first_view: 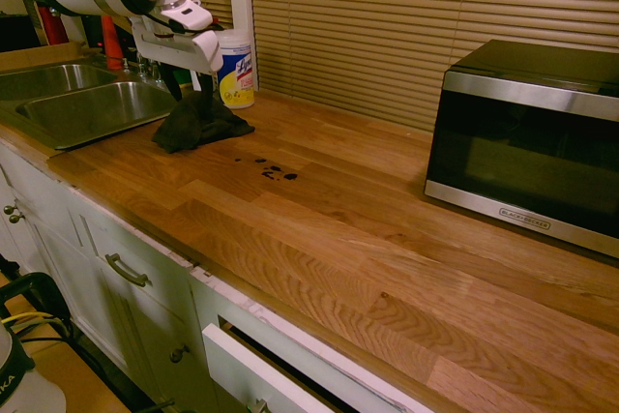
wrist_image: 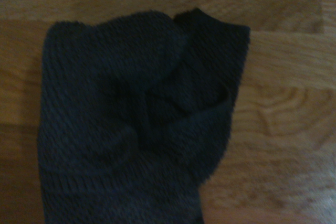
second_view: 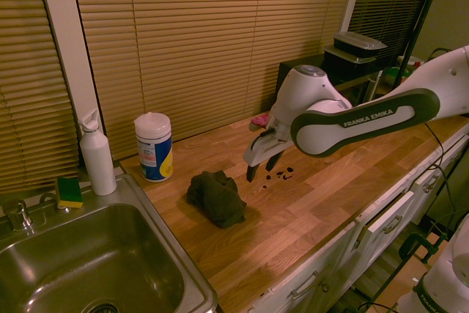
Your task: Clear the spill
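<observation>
The spill (first_view: 272, 170) is a small cluster of dark glossy drops on the wooden counter, also visible as the spill (second_view: 281, 174) in the second exterior view. A crumpled dark cloth (first_view: 198, 123) lies between the drops and the sink; the same cloth (second_view: 217, 197) sits a short way from the spill. My gripper (first_view: 190, 81) hangs open above the cloth with nothing between its fingers; from the other side the gripper (second_view: 262, 168) shows two dark fingers apart. The wrist view is filled by the dark cloth (wrist_image: 136, 129) on wood.
A wipes canister (first_view: 235, 70) stands behind the cloth near the blinds. The steel sink (first_view: 58, 128) is to one side, with a white bottle (second_view: 97, 155) and sponge (second_view: 69, 192) at its rim. A microwave (first_view: 532, 142) stands further along the counter.
</observation>
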`<state>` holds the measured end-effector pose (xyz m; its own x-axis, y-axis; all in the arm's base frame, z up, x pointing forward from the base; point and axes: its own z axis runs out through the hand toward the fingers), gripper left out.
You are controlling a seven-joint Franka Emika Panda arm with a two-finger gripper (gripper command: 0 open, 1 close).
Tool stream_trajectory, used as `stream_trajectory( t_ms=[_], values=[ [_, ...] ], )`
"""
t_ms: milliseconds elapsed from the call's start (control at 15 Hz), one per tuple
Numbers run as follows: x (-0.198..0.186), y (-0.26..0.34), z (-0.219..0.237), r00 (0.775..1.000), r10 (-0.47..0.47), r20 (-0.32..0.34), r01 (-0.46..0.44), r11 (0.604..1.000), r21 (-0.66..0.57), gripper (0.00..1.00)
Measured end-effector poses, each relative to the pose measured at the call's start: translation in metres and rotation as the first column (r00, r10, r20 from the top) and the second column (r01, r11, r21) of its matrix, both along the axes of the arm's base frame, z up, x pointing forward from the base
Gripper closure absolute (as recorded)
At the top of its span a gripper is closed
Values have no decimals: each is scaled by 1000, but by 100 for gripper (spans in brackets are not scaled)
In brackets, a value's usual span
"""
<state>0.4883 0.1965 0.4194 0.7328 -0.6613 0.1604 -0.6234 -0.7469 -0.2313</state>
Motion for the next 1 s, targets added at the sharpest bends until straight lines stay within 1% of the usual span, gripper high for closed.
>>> stream_trajectory(
  t_ms=[400, 667, 733, 1000],
  values=[
    [35, 76, -13, 999, 17, 50, -15, 999, -39, 0],
    [54, 98, -35, 1000, 4, 30, -2, 998, -63, 0],
    [59, 99, -43, 1000, -3, 20, 5, 998, -69, 100],
    [78, 93, -68, 1000, -30, -7, 29, 996, -82, 100]
  ],
)
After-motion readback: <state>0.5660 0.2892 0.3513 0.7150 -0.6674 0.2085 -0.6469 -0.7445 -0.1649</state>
